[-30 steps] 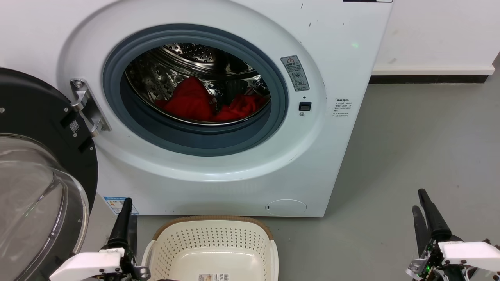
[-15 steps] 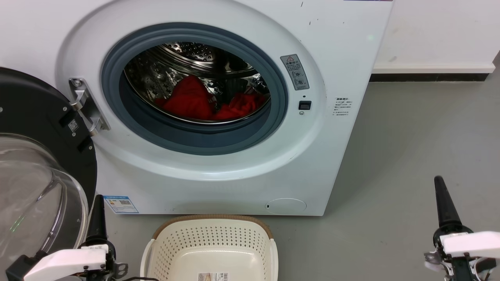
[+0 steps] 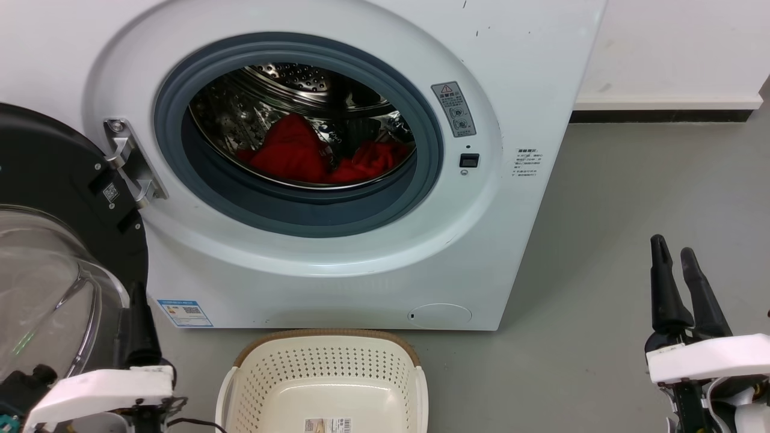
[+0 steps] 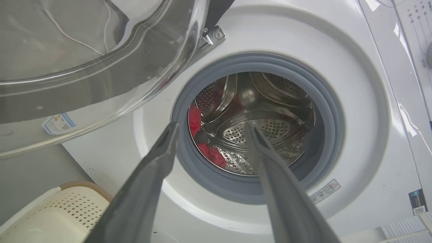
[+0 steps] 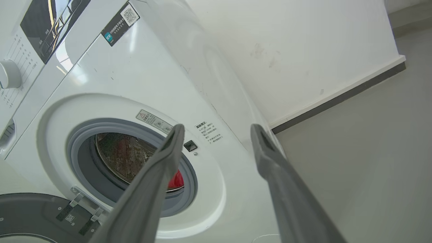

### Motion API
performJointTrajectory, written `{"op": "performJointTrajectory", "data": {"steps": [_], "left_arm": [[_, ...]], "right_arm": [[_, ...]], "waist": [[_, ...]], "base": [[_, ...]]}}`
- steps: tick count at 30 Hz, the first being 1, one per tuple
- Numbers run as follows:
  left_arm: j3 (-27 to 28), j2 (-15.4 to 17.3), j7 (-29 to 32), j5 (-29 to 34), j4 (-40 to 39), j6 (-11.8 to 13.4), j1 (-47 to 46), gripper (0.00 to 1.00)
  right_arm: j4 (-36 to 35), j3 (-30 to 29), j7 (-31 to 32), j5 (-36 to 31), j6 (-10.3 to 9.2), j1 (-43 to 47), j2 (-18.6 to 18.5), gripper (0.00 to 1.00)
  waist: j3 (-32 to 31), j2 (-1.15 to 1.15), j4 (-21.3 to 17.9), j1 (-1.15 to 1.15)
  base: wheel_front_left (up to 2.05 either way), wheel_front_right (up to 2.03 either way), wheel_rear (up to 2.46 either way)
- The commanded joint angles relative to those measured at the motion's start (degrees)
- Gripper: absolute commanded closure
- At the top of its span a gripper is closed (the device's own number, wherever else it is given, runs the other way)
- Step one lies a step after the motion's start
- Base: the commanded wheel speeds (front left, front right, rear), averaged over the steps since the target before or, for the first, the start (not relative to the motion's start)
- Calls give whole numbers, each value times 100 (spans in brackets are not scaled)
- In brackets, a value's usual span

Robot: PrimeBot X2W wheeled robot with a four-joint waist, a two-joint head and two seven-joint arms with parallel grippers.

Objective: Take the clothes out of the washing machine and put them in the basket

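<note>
The clothes (image 3: pixel 319 157) lie red in the drum of the washing machine (image 3: pixel 337 282), well apart from both grippers. The left gripper (image 4: pixel 212 127) hangs low beside the open door (image 3: pixel 54 168), fingers spread and holding nothing; its wrist view frames the porthole between them. The right gripper (image 3: pixel 674 248) stands over the floor (image 3: pixel 601 210) right of the machine, fingers parted too. The basket (image 3: pixel 328 338) sits just before the washer (barcode label on its bottom). The right wrist view adds the control panel (image 5: pixel 50 23) and dial (image 5: pixel 9 74).
</note>
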Motion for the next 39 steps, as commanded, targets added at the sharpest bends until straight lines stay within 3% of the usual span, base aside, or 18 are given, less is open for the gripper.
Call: {"op": "performJointTrajectory", "data": {"steps": [1,25,39], "left_arm": [[-56,14,-54,232,-162,44,10,0],[-1189,42,-454,3275,-773,435,264,0],[-1770,322,-649,4088,-832,868,333,0]], "right_arm": [[-148,22,-59,-236,0,-48,-31,0],[-370,241,-460,-2488,0,253,-32,0],[-544,310,-656,-3389,0,285,-33,0]], "waist": [[1,0,-1,0],[50,0,-35,0],[81,0,-39,0]], "base": [[0,0,0],[0,0,0],[0,0,0]]}}
